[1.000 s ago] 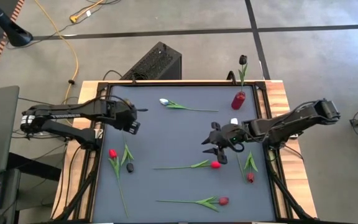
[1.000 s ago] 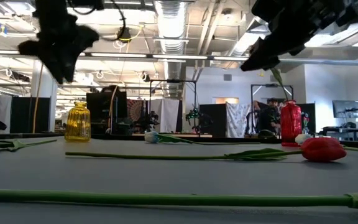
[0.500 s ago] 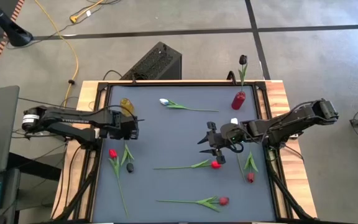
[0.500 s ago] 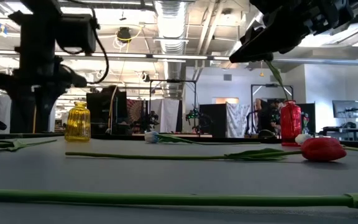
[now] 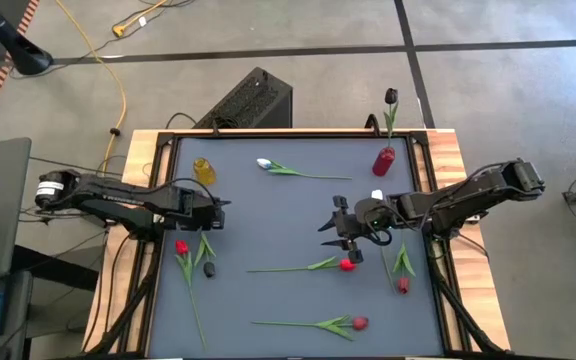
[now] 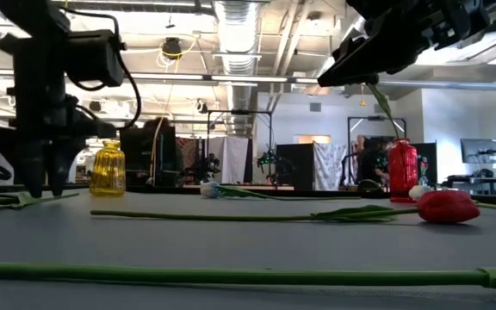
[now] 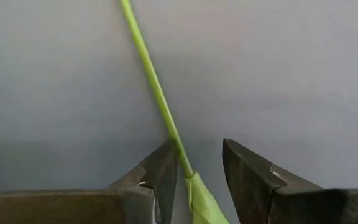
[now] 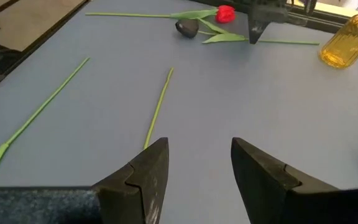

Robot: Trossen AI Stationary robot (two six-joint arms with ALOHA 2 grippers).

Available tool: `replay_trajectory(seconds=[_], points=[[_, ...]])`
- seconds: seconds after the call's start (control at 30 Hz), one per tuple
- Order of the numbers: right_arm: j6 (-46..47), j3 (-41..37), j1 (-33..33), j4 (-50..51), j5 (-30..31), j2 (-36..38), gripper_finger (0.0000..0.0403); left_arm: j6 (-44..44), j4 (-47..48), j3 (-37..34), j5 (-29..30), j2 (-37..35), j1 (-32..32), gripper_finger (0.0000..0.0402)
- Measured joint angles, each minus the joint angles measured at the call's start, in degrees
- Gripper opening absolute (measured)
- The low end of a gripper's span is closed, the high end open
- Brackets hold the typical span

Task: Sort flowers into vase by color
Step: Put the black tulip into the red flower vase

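My left gripper [image 5: 206,222] points down, open, low over the table's left part. Its fingers stand on either side of the thin green stem [image 7: 159,99] of a dark-headed flower [image 5: 209,268], just beyond its leaf [image 7: 199,200]; I cannot tell whether a finger touches the stem. A red flower [image 5: 181,246] lies beside it. My right gripper [image 5: 330,228] hangs open above the table's middle, over nothing. A yellow vase [image 5: 203,170] stands at the far left. A red vase [image 5: 384,160] at the far right holds a black flower [image 5: 391,97].
A white flower [image 5: 264,163] lies near the far edge. A red flower [image 5: 346,265] lies in the middle and another [image 5: 359,323] near the front. A maroon flower [image 5: 403,285] lies at the right. A small white thing [image 5: 377,195] sits by my right arm.
My left gripper has come down from high above the table to just over it, shifting a little toward the near edge and rolling about its own axis; the yellow vase now shows clear of the arm. My right gripper has rolled slightly in place.
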State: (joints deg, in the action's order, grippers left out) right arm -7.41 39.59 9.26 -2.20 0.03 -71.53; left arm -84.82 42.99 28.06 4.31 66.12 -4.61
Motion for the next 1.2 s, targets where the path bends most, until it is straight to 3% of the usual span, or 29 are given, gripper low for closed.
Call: replay_trajectory(seconds=[0.37, 0.77, 1.2], points=[[-0.3, 0.0, 0.0, 0.0, 0.0, 0.0, 0.0200, -0.3, -1.7, -1.8, 0.0, -0.1, 0.3, 0.0109], [-0.6, 0.0, 0.0, 0.0, 0.0, 0.0, 0.0200, 0.3, -1.3, -1.9, -0.3, -0.1, 0.3, 0.0007], [-0.6, 0.0, 0.0, 0.0, 0.0, 0.0, 0.0200, 5.8, -1.4, 5.2, -4.3, 0.1, 0.3, 0.0002]])
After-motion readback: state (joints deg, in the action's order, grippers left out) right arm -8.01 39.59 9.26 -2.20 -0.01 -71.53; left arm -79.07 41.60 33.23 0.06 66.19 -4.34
